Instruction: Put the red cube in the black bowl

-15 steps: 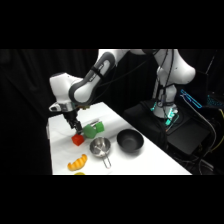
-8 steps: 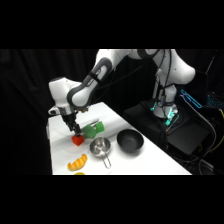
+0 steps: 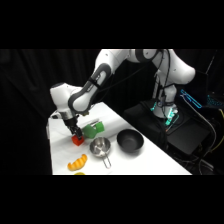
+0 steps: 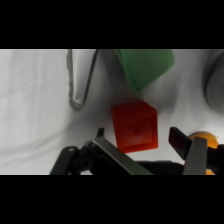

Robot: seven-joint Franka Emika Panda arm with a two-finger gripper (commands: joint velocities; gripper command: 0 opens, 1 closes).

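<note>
The red cube (image 4: pixel 134 125) rests on the white table, small and flat-faced. My gripper (image 4: pixel 139 136) is open, one finger on each side of the cube, with a gap showing on the right side. In the side view the gripper (image 3: pixel 76 134) hangs low at the table's left, right over the red cube (image 3: pixel 77 141). The black bowl (image 3: pixel 130 141) stands apart to the right, past the metal cup, with nothing showing in it.
A green object (image 3: pixel 93 129) lies just behind the cube, also seen as the green object (image 4: pixel 145 65). A shiny metal cup (image 3: pixel 100 147) sits between cube and bowl. An orange croissant toy (image 3: pixel 77 162) lies near the front edge. A thin metal loop (image 4: pixel 80 80) lies behind the cube.
The gripper has come down and slightly forward until its fingers flank the red cube. The cube, cup and bowl have not moved.
</note>
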